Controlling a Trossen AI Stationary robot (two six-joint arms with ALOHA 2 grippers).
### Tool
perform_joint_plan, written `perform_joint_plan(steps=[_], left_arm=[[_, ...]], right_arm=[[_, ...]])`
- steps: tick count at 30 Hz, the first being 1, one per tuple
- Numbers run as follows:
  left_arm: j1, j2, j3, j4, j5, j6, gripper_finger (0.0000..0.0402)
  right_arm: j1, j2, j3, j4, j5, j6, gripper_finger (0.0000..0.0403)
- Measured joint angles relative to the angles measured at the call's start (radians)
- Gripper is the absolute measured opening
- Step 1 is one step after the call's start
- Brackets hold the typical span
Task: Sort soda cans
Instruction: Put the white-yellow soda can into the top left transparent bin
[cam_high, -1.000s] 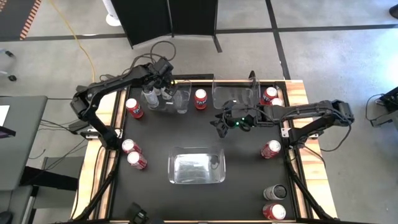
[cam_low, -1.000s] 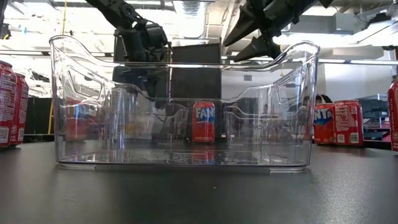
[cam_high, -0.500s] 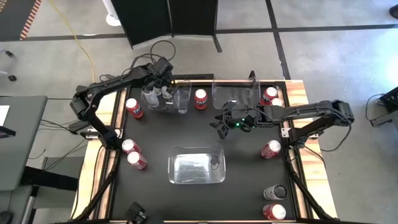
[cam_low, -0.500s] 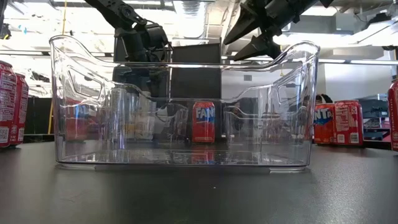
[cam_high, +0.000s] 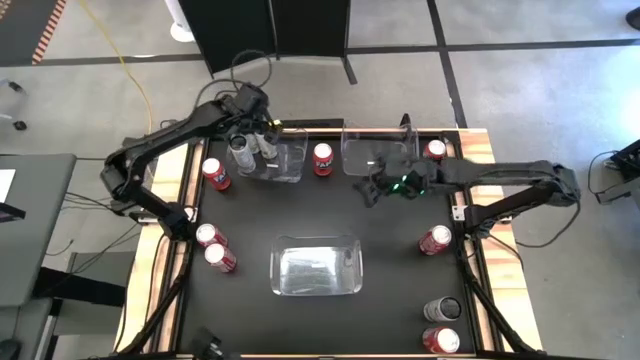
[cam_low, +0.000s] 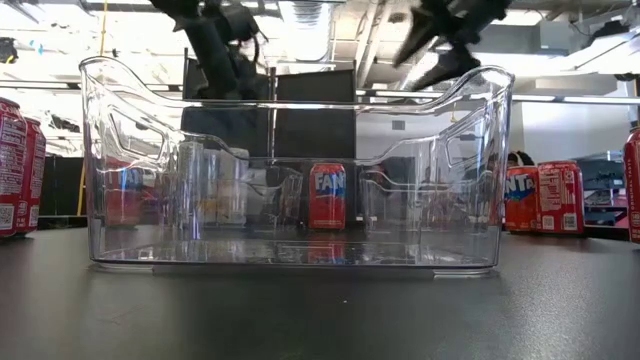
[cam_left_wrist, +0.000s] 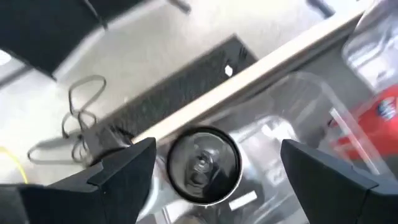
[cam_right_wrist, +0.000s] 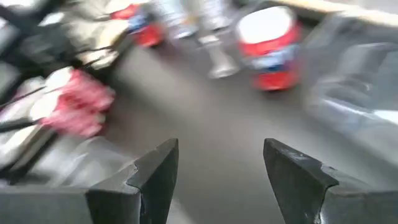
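Observation:
My left gripper (cam_high: 252, 112) (cam_left_wrist: 217, 149) is open, above the far end of the far-left clear bin (cam_high: 285, 170). A silver can (cam_left_wrist: 204, 165) stands upright in that bin below the fingers, beside another silver can (cam_high: 240, 152). My right gripper (cam_high: 368, 192) (cam_right_wrist: 221, 149) is open and empty, above bare table near the far-right clear bin (cam_high: 380, 152). A red can (cam_high: 322, 158) (cam_low: 327, 196) stands between the two far bins. More red cans stand at the left edge (cam_high: 213, 173) and the right edge (cam_high: 435, 240).
A third clear bin (cam_high: 316, 266) (cam_low: 290, 170) sits at the table's near centre, with no cans in it. Red cans (cam_high: 212, 248) stand near the left edge. A dark-topped can (cam_high: 442, 308) and a red can (cam_high: 440, 340) stand at the near right corner. Wooden rails (cam_high: 478, 230) edge the black mat.
My left gripper has risen and drawn back toward the table's far edge, away from the silver cans in the far-left bin. My right gripper has moved up and toward the table's right and far side, nearer the far-right bin. The cans have stayed put.

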Motion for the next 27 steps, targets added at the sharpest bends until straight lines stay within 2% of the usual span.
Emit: perform_joint_plan(steps=[4, 7, 10, 13, 16, 19, 27], left_arm=[[-0.004, -0.064, 0.027, 0.024, 0.006, 0.002, 0.0342], [-0.018, -0.098, 0.027, 0.065, 0.041, 0.004, 0.0342], [-0.032, -0.111, 0.027, 0.09, 0.134, 0.001, 0.0342], [-0.054, -0.111, 0.027, 0.097, 0.254, -0.004, 0.0342], [-0.099, -0.111, 0.027, 0.097, 0.298, 0.018, 0.0341], [-0.146, -0.111, 0.026, 0.111, 0.302, 0.04, 0.0337], [-0.229, -0.111, 0.026, 0.218, 0.277, 0.055, 0.0334]], right_arm=[[-0.072, -0.045, 0.052, -0.244, 0.153, 0.028, 0.0255], [-0.155, -0.053, 0.058, -0.36, 0.205, 0.093, 0.0255], [-0.235, -0.044, 0.059, -0.452, 0.157, 0.155, 0.0255], [-0.267, -0.028, 0.059, -0.548, 0.008, 0.177, 0.0251], [-0.217, -0.028, 0.059, -0.632, -0.094, 0.184, 0.0237], [-0.118, -0.039, 0.059, -0.678, -0.182, 0.252, 0.022], [0.202, -0.062, 0.059, -0.757, -0.338, 0.625, 0.0212]])
